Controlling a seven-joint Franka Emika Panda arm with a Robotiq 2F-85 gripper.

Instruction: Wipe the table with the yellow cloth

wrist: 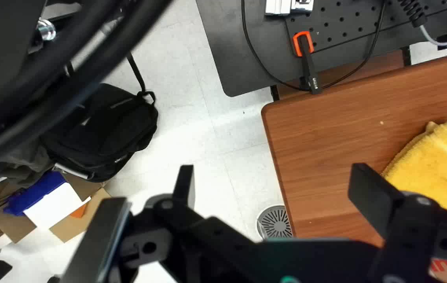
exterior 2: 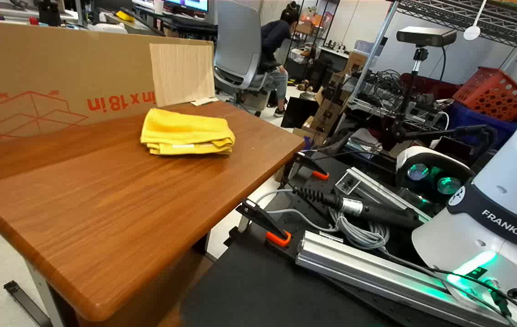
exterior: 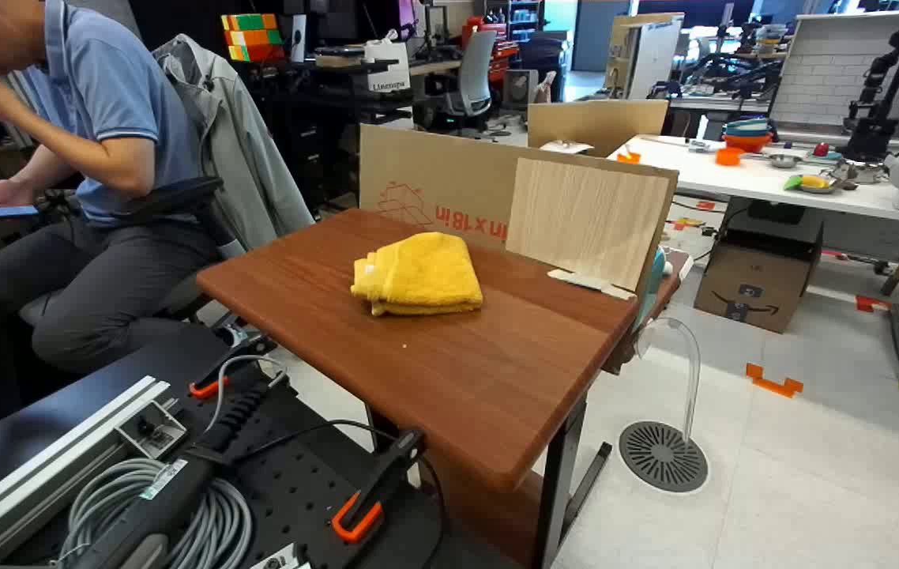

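We see the yellow cloth point(exterior: 418, 276) folded into a thick pad and lying around the middle of the brown desk point(exterior: 410, 379) in both exterior views; in the wrist view only part of it comes into the frame, on the desk's surface. The jaws stand wide apart: in the wrist view we find one side in front of the desk, overlapping the cloth's outline, and the other against the floor point(wrist: 211, 133) off the desk's end; their height above the desk we cannot tell. A small pale speck point(exterior: 404, 345) sits on the desk between the cloth and the edge facing the black bench point(exterior: 291, 466). Two black-and-orange clamps point(exterior 2: 260, 219) reach from the bench toward that edge of the desk; whether they touch it we cannot make out. Along the desk's opposite edge stands a cardboard panel point(exterior: 449, 170) printed in red, with a pale wood-grain board point(exterior: 588, 217) just in front of it near one end of the desk. Off that end we have a round grille point(exterior: 664, 457) in the floor and, well apart from the desk, a black bag point(wrist: 105, 122). Past the desk's other end, in an exterior view, sits a person in a blue shirt point(exterior: 114, 150). On the bench beside the desk lies coiled grey cable point(exterior: 222, 518).
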